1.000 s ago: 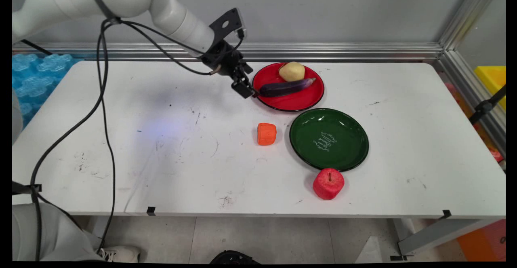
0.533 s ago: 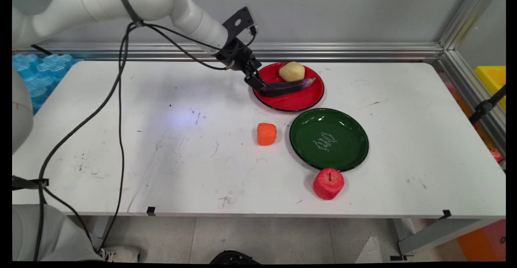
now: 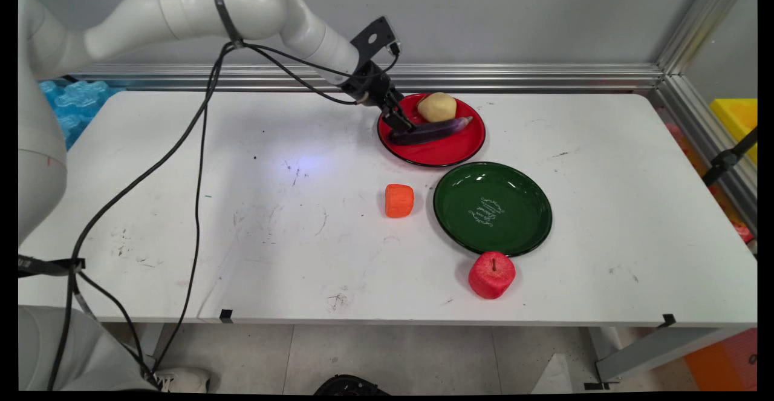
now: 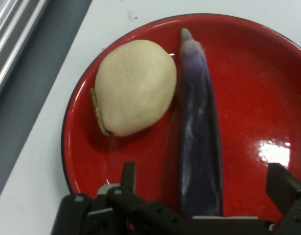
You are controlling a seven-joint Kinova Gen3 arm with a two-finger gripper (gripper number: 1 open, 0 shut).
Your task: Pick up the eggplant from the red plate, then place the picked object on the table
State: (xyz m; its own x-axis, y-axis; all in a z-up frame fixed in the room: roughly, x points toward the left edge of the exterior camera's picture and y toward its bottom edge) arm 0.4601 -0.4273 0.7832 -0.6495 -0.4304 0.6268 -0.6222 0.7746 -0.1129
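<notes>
A purple eggplant (image 3: 430, 130) (image 4: 199, 142) lies across a red plate (image 3: 450, 150) (image 4: 248, 78), beside a pale yellow potato (image 3: 437, 106) (image 4: 134, 87). My gripper (image 3: 404, 125) (image 4: 201, 188) hangs over the plate's left side at the eggplant's thick end. It stands open, one finger (image 4: 128, 176) on each side of the eggplant's thick end, without pinching it. In the hand view the eggplant runs straight up between the fingers, with the potato to its left.
A green plate (image 3: 520, 231) sits in front of the red one. An orange carrot piece (image 3: 399, 200) lies to the green plate's left, and a red apple (image 3: 491, 274) stands at its near rim. An aluminium rail (image 3: 514, 74) lines the table's back edge.
My gripper has travelled right from beside the red plate's left rim to over the plate, coming down around the eggplant's thick end. The fruits and plates have stayed put.
</notes>
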